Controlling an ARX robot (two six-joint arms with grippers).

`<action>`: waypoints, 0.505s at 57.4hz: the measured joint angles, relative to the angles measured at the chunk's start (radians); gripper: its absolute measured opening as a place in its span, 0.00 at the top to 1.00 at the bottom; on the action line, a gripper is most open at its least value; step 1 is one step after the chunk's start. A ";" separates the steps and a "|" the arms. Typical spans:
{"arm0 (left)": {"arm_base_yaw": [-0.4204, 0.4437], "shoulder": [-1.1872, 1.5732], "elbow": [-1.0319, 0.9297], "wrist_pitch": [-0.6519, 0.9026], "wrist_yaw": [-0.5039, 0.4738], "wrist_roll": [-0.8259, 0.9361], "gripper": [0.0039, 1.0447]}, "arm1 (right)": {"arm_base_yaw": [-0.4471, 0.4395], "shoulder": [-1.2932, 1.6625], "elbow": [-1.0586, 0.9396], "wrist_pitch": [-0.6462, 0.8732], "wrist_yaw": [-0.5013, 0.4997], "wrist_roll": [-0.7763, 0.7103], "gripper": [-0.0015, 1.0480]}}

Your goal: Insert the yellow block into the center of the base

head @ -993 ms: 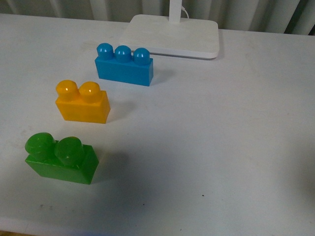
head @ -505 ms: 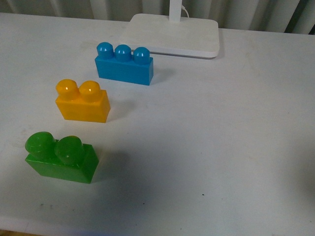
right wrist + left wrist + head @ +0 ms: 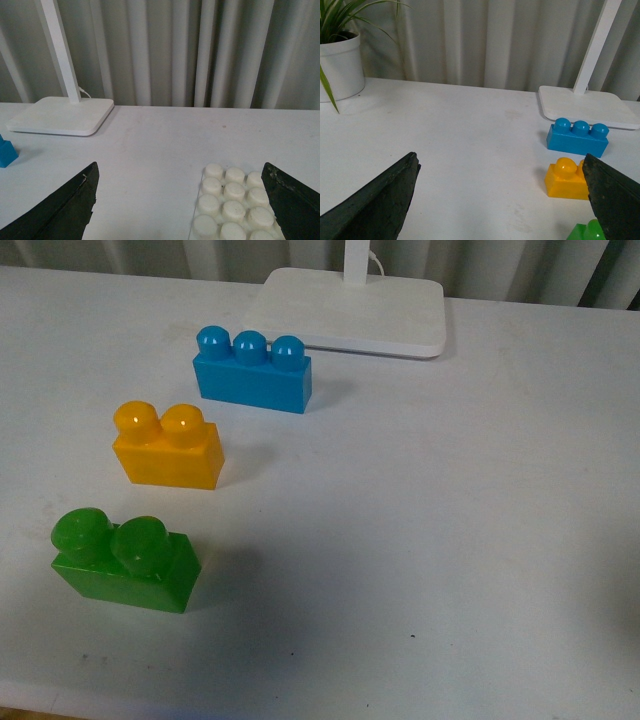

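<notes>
The yellow block (image 3: 168, 447) stands between the blue brick (image 3: 252, 371) and the green brick (image 3: 125, 560) by the table's (image 3: 450, 500) near edge. The left gripper (image 3: 500, 162) and right gripper (image 3: 180, 170) both gape, empty. The base (image 3: 232, 202) lies by the right one.

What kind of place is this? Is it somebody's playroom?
Probably an indoor desk or worktable rather than a playroom: a white table with a desk lamp on it, a potted plant, and a grey curtain behind. The yellow block, a green brick and a blue brick sit on it.
</notes>
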 joint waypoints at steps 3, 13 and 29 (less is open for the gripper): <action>0.000 0.000 0.000 0.000 0.000 0.000 0.06 | 0.000 0.000 0.000 0.000 0.000 0.000 0.09; 0.000 0.000 0.000 0.000 0.000 0.000 0.06 | 0.017 0.042 0.031 -0.091 0.112 -0.005 0.09; 0.000 0.000 0.000 0.000 0.000 0.000 0.06 | -0.307 0.464 0.228 -0.077 -0.068 -0.084 0.09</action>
